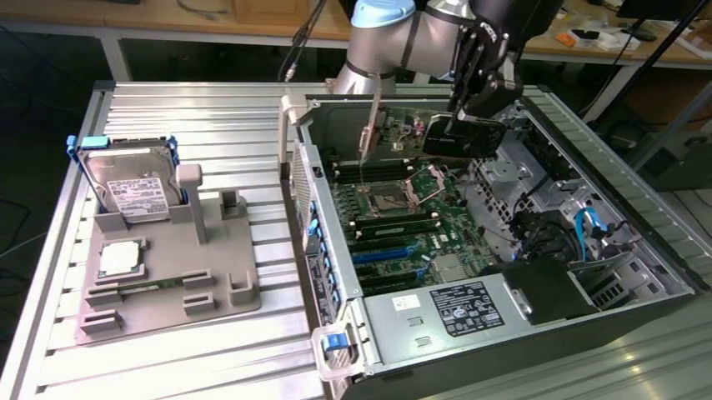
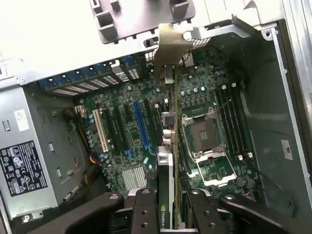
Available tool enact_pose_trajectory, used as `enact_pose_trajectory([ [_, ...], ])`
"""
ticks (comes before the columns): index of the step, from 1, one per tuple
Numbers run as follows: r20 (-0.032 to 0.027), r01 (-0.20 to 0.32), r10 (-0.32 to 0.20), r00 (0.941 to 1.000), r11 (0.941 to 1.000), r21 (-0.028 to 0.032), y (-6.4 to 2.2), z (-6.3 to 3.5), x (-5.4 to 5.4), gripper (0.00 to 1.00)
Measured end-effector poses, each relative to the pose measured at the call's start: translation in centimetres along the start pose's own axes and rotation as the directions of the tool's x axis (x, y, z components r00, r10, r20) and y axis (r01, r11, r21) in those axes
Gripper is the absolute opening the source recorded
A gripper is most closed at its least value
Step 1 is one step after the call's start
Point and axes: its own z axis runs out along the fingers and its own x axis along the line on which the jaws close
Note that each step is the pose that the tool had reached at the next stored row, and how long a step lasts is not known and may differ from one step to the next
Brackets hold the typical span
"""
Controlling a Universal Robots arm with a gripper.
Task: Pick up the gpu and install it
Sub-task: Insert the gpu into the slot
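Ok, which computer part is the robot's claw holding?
The gpu, the thin card pinched in the gripper; the hard drive and processor chip sit on the grey stand.

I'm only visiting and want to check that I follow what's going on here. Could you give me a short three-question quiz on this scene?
1. True or false: the end effector grips the gpu.
2. Where is the gpu? A) on the floor B) over the motherboard, inside the open case C) in a person's hand
3. Fill in: the hard drive stands in a ____ frame.
Key: 1 true; 2 B; 3 blue.
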Motion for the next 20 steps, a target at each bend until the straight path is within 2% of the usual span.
enact_pose_trajectory([
  [1,-0.0013,0.049,-0.049,0.9988,0.9988,0.0002,-0.12,0.3,0.0,0.27],
  [2,-0.0026,0.101,-0.101,0.9948,0.9948,0.0003,-0.32,1.01,0.2,0.27],
  [3,-0.0039,0.149,-0.149,0.9889,0.9889,0.0003,-0.47,1.58,0.4,0.27],
  [4,-0.0054,0.202,-0.202,0.9795,0.9795,0.0003,-0.53,1.9,0.4,0.27],
  [5,-0.0059,0.227,-0.227,0.9739,0.9739,0.0005,-0.59,2.37,0.6,0.27],
  [6,-0.0077,0.226,-0.226,0.9741,0.9741,-0.014,-0.61,3.11,0.6,0.27],
  [7,-0.0076,0.224,-0.224,0.9745,0.9744,-0.0149,-0.7,4.08,0.8,0.27],
  [10,-0.0076,0.224,-0.224,0.9746,0.9745,-0.0149,-0.83,4.95,1.3,0.27],
  [12,-0.0075,0.22,-0.221,0.9753,0.9753,-0.0149,-1.1,6.92,2.2,0.27],
  [20,-0.0071,0.212,-0.212,0.9773,0.9772,-0.0149,-1.2,8.47,2.5,0.27],
])
